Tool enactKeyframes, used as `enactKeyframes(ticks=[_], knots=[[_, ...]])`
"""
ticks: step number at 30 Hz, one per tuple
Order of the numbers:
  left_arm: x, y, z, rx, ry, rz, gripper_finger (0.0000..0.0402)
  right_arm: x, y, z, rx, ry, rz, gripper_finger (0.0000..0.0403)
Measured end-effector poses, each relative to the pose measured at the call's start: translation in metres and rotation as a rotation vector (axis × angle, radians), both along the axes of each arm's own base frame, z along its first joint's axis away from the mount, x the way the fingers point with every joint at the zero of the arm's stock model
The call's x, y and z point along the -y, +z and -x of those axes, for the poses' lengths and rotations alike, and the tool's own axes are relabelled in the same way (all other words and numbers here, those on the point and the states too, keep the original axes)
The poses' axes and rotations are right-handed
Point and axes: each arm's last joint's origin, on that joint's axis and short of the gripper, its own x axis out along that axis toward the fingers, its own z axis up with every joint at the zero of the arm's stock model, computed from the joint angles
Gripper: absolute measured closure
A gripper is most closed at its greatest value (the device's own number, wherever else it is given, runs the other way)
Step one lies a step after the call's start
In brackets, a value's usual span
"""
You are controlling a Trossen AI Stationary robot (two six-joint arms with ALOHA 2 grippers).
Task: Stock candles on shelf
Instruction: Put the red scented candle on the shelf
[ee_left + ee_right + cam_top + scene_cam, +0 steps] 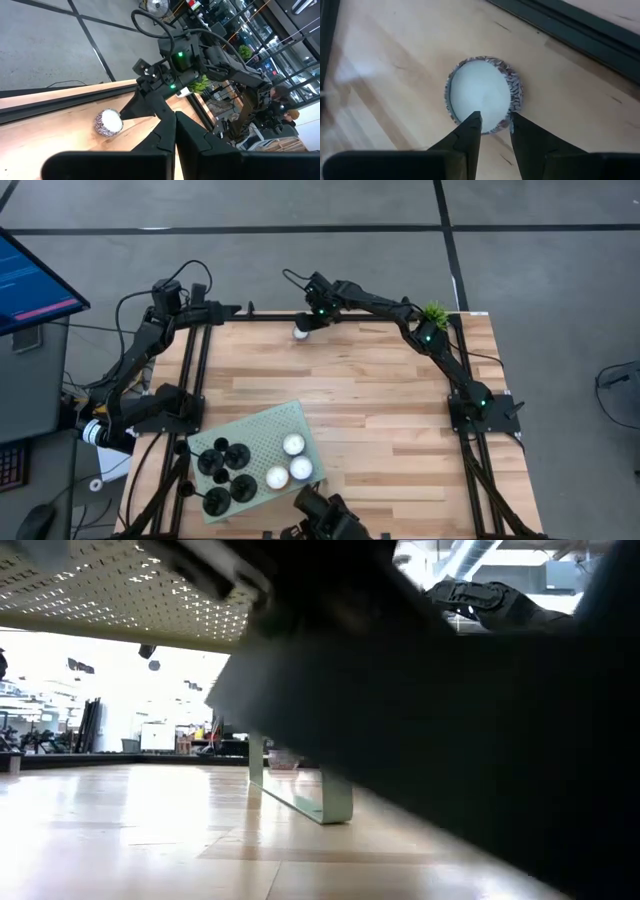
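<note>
Right gripper (492,127) open by the last candle (484,93) at the table's far edge.
Light, rigid, thin-walled cup: grip the rim gently. Three candles (289,465) sit on the shelf (258,432) near the front-left corner; left gripper (172,125) is closed, empty.

Three candles (288,465) on shelf (255,438)

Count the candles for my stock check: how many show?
4. Three sit together on the shelf. One lies at the table's far edge, under the right gripper.
</note>
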Motion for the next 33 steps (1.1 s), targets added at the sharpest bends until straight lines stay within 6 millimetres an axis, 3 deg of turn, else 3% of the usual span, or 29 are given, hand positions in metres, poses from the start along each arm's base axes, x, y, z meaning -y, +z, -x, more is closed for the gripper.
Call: enactKeyframes(ticks=[14,19,25,33], knots=[[0.0,0.001,0.0,0.005,0.0,-0.014,0.0393,-0.012,0.028,0.018,-0.122,0.346,0.112,0.0305],[0.0,0.002,0.0,0.007,0.0,-0.019,0.0394,-0.021,0.039,0.028,-0.324,0.568,0.32,0.0305],[0.0,0.002,0.0,0.004,0.0,-0.028,0.0395,-0.038,0.039,0.015,-0.385,0.933,0.56,0.0305],[0.0,0.002,0.0,0.002,0.002,-0.031,0.0394,-0.04,0.043,0.001,-0.376,1.035,0.755,0.0279]])
